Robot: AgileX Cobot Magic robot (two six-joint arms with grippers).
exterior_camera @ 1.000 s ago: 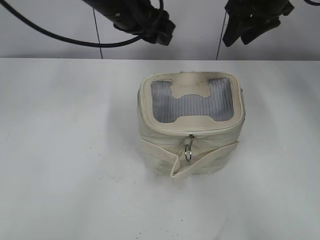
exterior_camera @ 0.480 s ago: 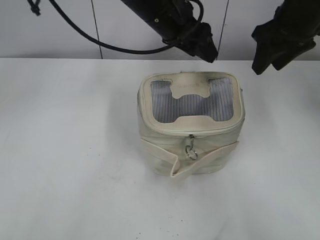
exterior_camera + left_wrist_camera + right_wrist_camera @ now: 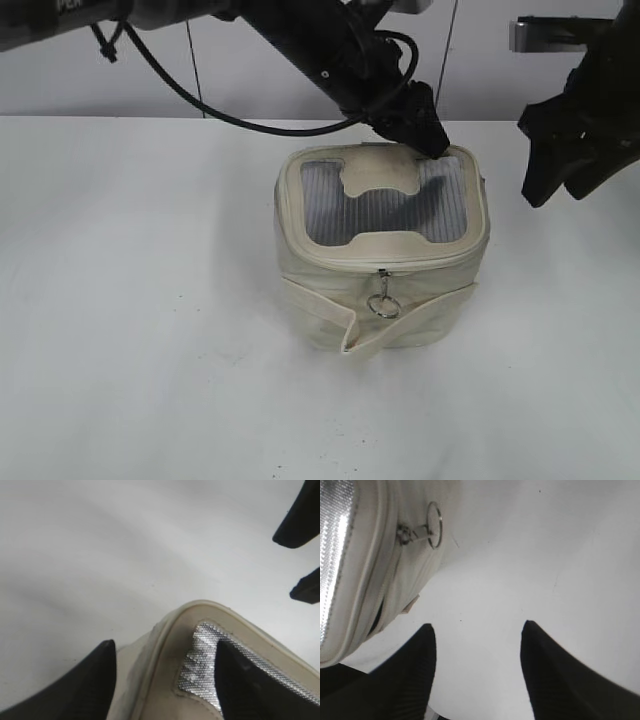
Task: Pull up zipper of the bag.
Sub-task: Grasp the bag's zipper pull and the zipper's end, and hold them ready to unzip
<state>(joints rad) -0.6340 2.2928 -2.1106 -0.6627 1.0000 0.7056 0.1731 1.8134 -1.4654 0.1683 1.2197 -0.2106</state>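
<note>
Two grippers are closing in on the bag (image 3: 382, 250) mid-table: the left gripper (image 3: 428, 138) has dropped onto its far lid corner. Its wrist view is showing fingers (image 3: 75, 690) apart, straddling that rim. Beside the bag, the right gripper (image 3: 475, 672) is hanging open near the zipper (image 3: 422, 532) ring, ungrasped.

My left gripper (image 3: 425, 135) covers the bag's (image 3: 380, 250) lid corner at 1 o'clock. My right gripper (image 3: 560, 165) looks like a dark blob, jaws unreadable there. Both wrist views crop the bag, and the zipper (image 3: 385, 268) teeth are too tiny to make out.
</note>
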